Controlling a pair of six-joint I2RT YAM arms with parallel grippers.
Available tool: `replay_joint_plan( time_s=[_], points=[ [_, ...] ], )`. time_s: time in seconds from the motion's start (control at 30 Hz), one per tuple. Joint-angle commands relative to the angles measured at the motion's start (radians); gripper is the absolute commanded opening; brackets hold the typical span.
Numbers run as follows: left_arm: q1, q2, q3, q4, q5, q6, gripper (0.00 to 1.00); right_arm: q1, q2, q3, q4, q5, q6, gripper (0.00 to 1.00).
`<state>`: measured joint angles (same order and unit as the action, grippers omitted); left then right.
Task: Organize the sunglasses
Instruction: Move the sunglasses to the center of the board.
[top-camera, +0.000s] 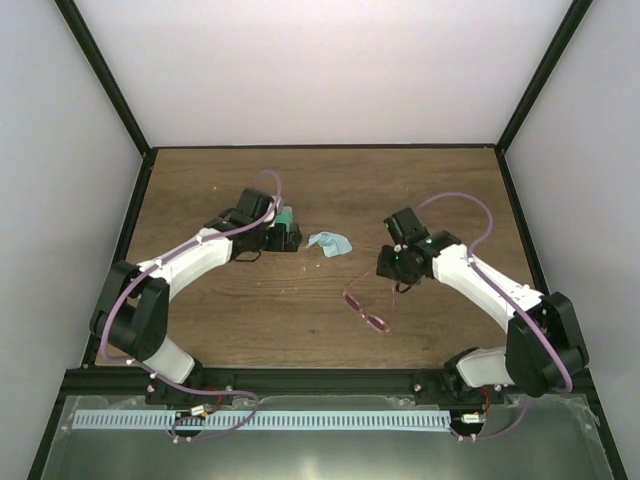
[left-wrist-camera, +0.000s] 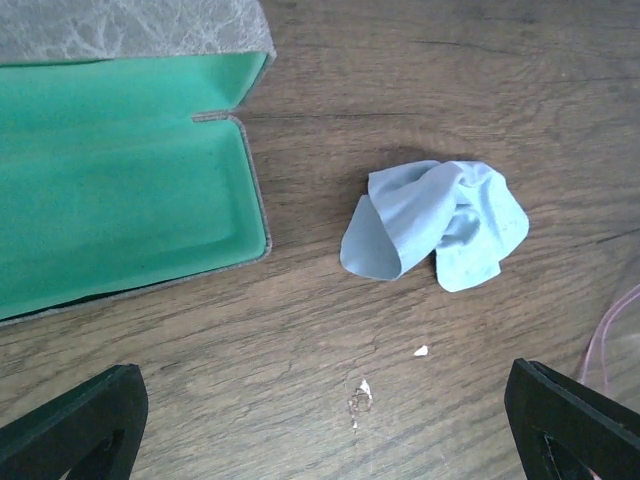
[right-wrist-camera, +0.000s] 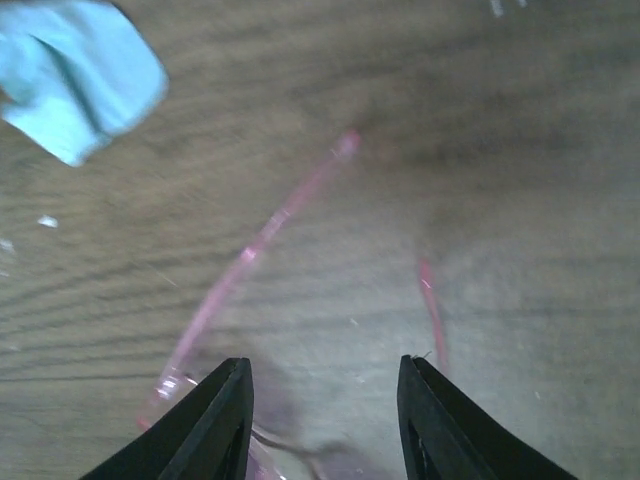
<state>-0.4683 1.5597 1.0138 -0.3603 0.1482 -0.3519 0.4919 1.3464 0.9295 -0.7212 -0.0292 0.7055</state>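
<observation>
The sunglasses (top-camera: 366, 311) lie on the wooden table, with thin pink temples and pink lenses. In the right wrist view their two temples (right-wrist-camera: 262, 240) run away across the wood, and a lens edge shows between my fingers at the bottom. My right gripper (top-camera: 399, 278) (right-wrist-camera: 325, 405) is open just above the sunglasses and holds nothing. My left gripper (top-camera: 289, 238) (left-wrist-camera: 325, 425) is wide open and empty above the bare wood between the open grey case (left-wrist-camera: 110, 190) with its green inside and the light blue cloth (left-wrist-camera: 435, 225). In the top view the arm mostly hides the case (top-camera: 287, 215).
The crumpled cloth (top-camera: 330, 243) lies between the two grippers and shows at the top left of the right wrist view (right-wrist-camera: 80, 75). A pink temple tip (left-wrist-camera: 603, 340) shows at the right edge of the left wrist view. White walls and a black frame surround the table.
</observation>
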Motion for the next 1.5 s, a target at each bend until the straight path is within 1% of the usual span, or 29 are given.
replay_joint_plan(
  time_s=[0.0,0.13,0.23,0.33,0.43,0.63,0.67,0.83,0.97,1.23,1.37,1.47],
  points=[
    [0.002,0.021,0.062,0.008,0.002,-0.01,1.0,-0.007,-0.02,-0.096,-0.04,-0.037,0.116,0.39],
    [0.003,0.029,0.103,-0.013,-0.006,0.013,1.0,-0.007,-0.059,-0.189,-0.009,-0.069,0.173,0.36],
    [0.003,0.031,0.11,-0.014,-0.002,0.016,1.0,-0.007,-0.079,-0.227,0.001,-0.079,0.19,0.34],
    [0.003,0.032,0.099,-0.012,0.0,0.017,1.0,-0.006,-0.069,-0.257,0.017,-0.095,0.191,0.32],
    [0.003,0.029,0.084,-0.014,-0.005,0.03,1.0,-0.007,-0.046,-0.284,0.044,-0.116,0.182,0.26],
    [0.002,0.03,0.081,-0.04,-0.047,0.066,1.0,-0.006,-0.006,-0.268,0.044,-0.082,0.162,0.14],
    [0.002,0.03,0.081,-0.042,-0.049,0.069,1.0,-0.006,0.003,-0.26,0.042,-0.075,0.155,0.13],
    [0.002,0.032,0.076,-0.046,-0.056,0.071,1.0,-0.012,0.049,-0.184,0.027,-0.041,0.126,0.01],
    [0.003,0.03,0.074,-0.053,-0.066,0.078,1.0,-0.071,0.068,-0.128,0.027,-0.042,0.08,0.01],
    [0.002,0.023,0.078,-0.066,-0.058,0.106,1.0,-0.341,0.09,-0.068,0.064,-0.048,-0.058,0.01],
    [0.002,0.024,0.087,-0.079,-0.064,0.112,1.0,-0.428,0.143,-0.045,0.084,-0.011,-0.106,0.06],
    [0.003,0.021,0.088,-0.085,-0.068,0.117,1.0,-0.479,0.165,-0.035,0.11,-0.014,-0.125,0.13]
  ],
)
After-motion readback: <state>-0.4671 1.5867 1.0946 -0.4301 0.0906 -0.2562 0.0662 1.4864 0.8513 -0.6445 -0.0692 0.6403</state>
